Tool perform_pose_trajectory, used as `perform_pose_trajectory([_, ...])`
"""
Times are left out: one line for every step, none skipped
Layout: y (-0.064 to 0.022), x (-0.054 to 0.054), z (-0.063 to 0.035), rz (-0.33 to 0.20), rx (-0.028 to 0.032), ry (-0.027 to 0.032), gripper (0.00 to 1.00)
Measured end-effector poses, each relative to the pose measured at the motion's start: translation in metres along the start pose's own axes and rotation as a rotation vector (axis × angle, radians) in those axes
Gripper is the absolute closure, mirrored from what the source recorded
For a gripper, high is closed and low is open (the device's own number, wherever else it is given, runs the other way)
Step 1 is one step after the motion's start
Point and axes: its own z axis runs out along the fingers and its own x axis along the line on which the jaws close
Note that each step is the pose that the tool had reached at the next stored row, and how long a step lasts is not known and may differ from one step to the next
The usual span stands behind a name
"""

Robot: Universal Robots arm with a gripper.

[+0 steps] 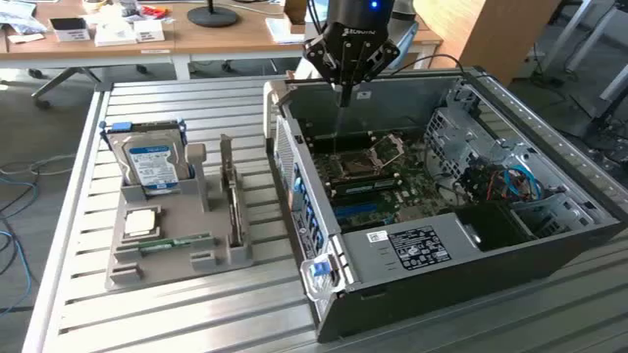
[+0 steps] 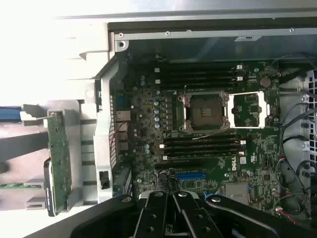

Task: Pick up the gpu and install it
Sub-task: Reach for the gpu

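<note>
The fingers (image 1: 343, 94) hang over the open case (image 1: 549, 243), at about twelve o'clock of the motherboard (image 1: 417, 195). They are pressed together and hold nothing. The gpu (image 1: 234, 198) is well apart from them. It stands on its long edge in the grey tray (image 1: 162, 268) on the surface (image 1: 196, 316), at nine o'clock from the case, and the hard drive (image 1: 152, 158) is at its ten o'clock. Nothing touches the card. So I judge that the pick-up step is in hand but not yet begun. To take the card, I think the fingers must be opened and set squarely over its thin top edge, because the tray posts stand close beside it.
</note>
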Motion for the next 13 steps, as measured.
perform_pose_trajectory([0.0,0.0,0.0,0.0,0.0001,0.0,0.89])
perform_pose_trajectory([0.0,0.0,0.0,0.0,0.0,0.0,0.89])
perform_pose_trajectory([0.0,0.0,0.0,0.0,0.0,0.0,0.89])
perform_pose_trajectory([0.0,0.0,0.0,0.0,0.0,0.0,0.89])
perform_pose_trajectory([0.0,0.0,0.0,0.0,0.0,0.0,0.89])
perform_pose_trajectory([0.0,0.0,0.0,0.0,0.0,0.0,0.89])
perform_pose_trajectory([0.0,0.0,0.0,0.0,0.0,0.0,0.89])
perform_pose_trajectory([0.0,0.0,0.0,0.0,0.0,0.0,0.89])
perform_pose_trajectory([0.0,0.0,0.0,0.0,0.0,0.0,0.89])
perform_pose_trajectory([0.0,0.0,0.0,0.0,0.0,0.0,0.89])
perform_pose_trajectory([0.0,0.0,0.0,0.0,0.0,0.0,0.89])
perform_pose_trajectory([0.0,0.0004,0.0001,0.0,-0.0001,-0.0001,0.89])
perform_pose_trajectory([0.0,0.0009,0.0001,0.0,-0.0002,-0.0001,0.89])
